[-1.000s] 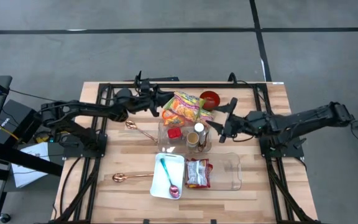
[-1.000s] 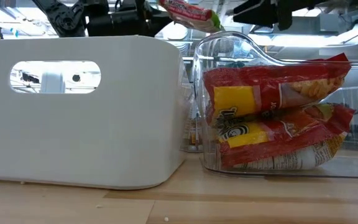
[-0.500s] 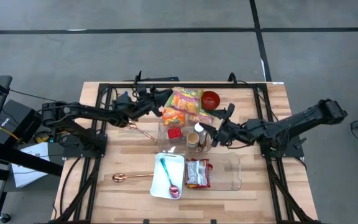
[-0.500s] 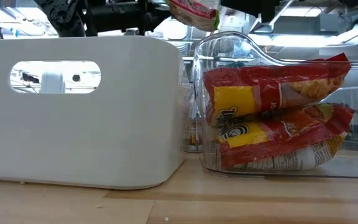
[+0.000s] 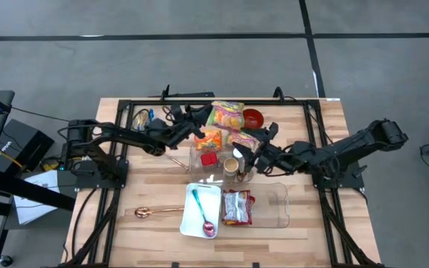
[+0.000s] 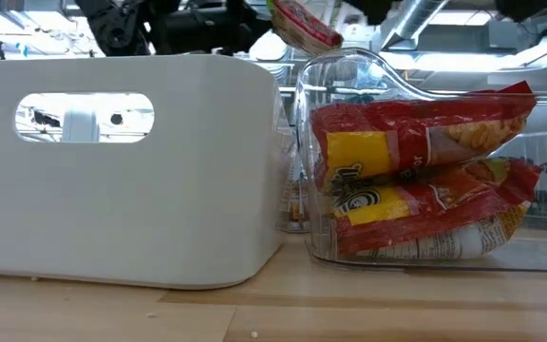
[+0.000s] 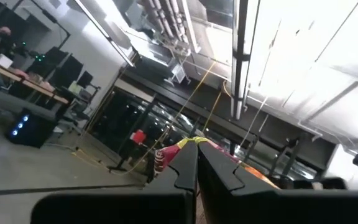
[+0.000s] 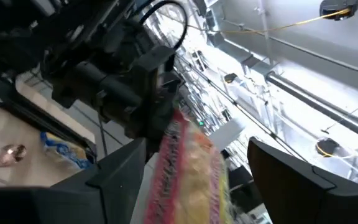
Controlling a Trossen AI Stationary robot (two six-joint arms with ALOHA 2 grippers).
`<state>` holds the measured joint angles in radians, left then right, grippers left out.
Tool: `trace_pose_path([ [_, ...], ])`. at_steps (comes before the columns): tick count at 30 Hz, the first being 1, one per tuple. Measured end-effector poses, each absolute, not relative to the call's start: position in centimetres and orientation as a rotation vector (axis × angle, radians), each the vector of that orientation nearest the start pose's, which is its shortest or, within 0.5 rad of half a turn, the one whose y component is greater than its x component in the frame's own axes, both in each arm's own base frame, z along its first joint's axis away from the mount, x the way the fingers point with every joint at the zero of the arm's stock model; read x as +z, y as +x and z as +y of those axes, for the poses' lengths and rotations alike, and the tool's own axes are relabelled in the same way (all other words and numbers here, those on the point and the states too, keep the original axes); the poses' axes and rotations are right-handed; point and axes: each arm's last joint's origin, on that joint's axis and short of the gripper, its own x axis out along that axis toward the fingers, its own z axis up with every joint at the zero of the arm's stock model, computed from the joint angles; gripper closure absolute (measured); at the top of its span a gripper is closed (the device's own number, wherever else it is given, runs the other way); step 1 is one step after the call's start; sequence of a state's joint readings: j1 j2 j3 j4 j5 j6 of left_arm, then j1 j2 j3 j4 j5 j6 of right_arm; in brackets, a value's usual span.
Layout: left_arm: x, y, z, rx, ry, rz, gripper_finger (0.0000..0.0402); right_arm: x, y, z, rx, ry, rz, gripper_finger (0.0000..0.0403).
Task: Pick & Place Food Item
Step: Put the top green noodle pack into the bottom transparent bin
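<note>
High view, left gripper (image 5: 199,127) pinching snack bag (image 5: 226,123), right gripper (image 5: 253,145) spread beside it.

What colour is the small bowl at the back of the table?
Red; the bowl shows best in the high view, beside the held snack bag.

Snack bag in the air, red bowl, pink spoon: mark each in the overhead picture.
Snack bag (image 5: 226,117), high view, middle of its yellow-orange face.
Red bowl (image 5: 252,118), high view, its inside.
Pink spoon (image 5: 208,227), high view, its pink scoop end.
</note>
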<state>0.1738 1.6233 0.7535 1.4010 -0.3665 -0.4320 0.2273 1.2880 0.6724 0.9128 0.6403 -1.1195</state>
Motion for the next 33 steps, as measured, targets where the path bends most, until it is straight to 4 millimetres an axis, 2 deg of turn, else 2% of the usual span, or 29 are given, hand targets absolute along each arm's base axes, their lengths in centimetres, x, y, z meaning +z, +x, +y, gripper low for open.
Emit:
trace_pose_path([
  [9,27.8,33.4,6.5,0.391,-0.466,-0.677,0.0401,28.1,28.9,4.2,-0.653,-1.066,0.147,0.0127],
  [17,28.0,33.9,5.2,0.362,-0.465,-0.657,0.0401,28.2,29.3,3.7,-0.756,-1.095,0.131,0.0127],
  [33,28.7,34.0,4.7,0.362,-0.464,-0.689,0.0401,28.0,29.5,3.5,-0.768,-1.088,0.120,0.0127],
])
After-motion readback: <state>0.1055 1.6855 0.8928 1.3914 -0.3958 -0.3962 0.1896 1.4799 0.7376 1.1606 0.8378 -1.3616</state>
